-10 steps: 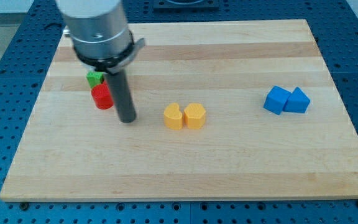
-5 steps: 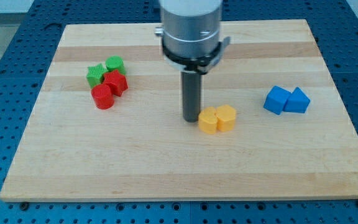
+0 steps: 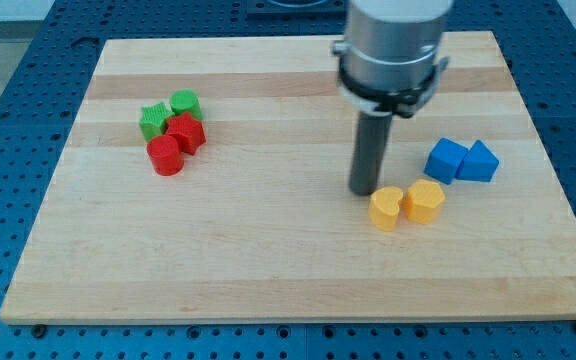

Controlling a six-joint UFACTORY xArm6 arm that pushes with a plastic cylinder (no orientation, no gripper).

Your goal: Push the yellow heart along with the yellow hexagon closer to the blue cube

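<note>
The yellow heart [image 3: 386,208] and the yellow hexagon [image 3: 424,201] lie side by side right of the board's middle, the heart on the left. My tip [image 3: 364,191] stands just up and left of the heart, touching or nearly touching it. The blue cube [image 3: 446,160] sits up and right of the hexagon, a short gap away, with a blue triangular block [image 3: 479,162] against its right side.
A cluster at the view's upper left holds a green star-like block [image 3: 152,122], a green cylinder [image 3: 184,103], a red star-shaped block [image 3: 185,132] and a red cylinder [image 3: 165,155]. The wooden board [image 3: 268,260] rests on a blue pegboard table.
My tip swept from the left cluster to the right, pushing the yellow heart and hexagon rightward and slightly down. They now lie close below the blue cube.
</note>
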